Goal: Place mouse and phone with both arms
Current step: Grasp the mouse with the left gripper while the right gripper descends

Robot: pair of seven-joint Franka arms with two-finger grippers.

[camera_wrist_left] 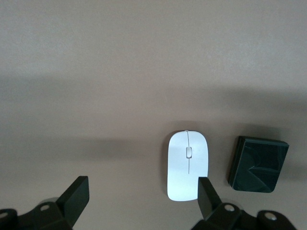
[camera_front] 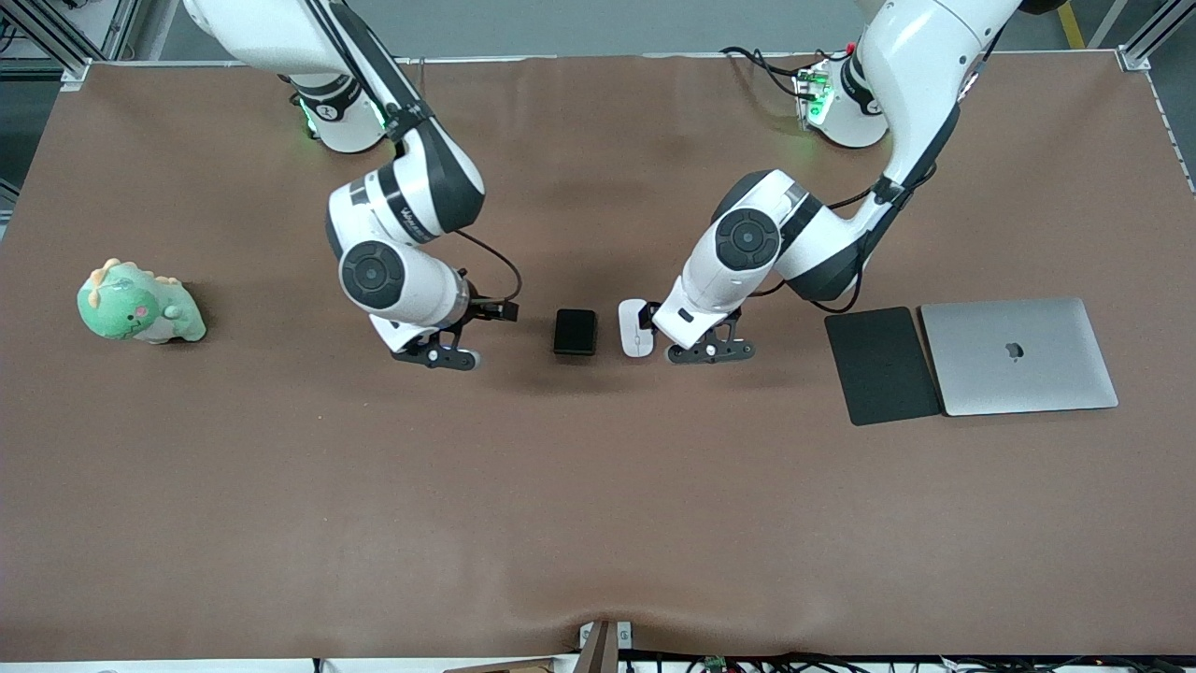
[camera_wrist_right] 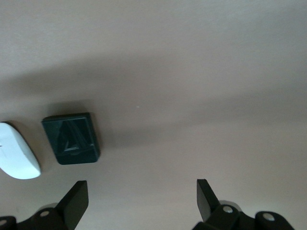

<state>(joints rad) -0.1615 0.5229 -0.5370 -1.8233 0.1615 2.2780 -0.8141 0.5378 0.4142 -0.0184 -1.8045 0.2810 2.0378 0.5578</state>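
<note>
Phone (camera_front: pixel 575 331) lay flat on the brown bench (camera_front: pixel 598 505), mouse (camera_front: pixel 635 327) just beside it, left claw (camera_front: pixel 710 352) spread beside the mouse, right claw (camera_front: pixel 437 357) spread near the phone.

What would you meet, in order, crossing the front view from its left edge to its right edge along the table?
Dinosaur plush toy → right gripper → phone → mouse → left gripper → mouse pad → laptop.

Brown table (camera_front: pixel 598 523) ran wide w/ soft even light, grey floor (camera_front: pixel 579 26) past its edge & alu frame posts (camera_front: pixel 56 37) at the corners.
</note>
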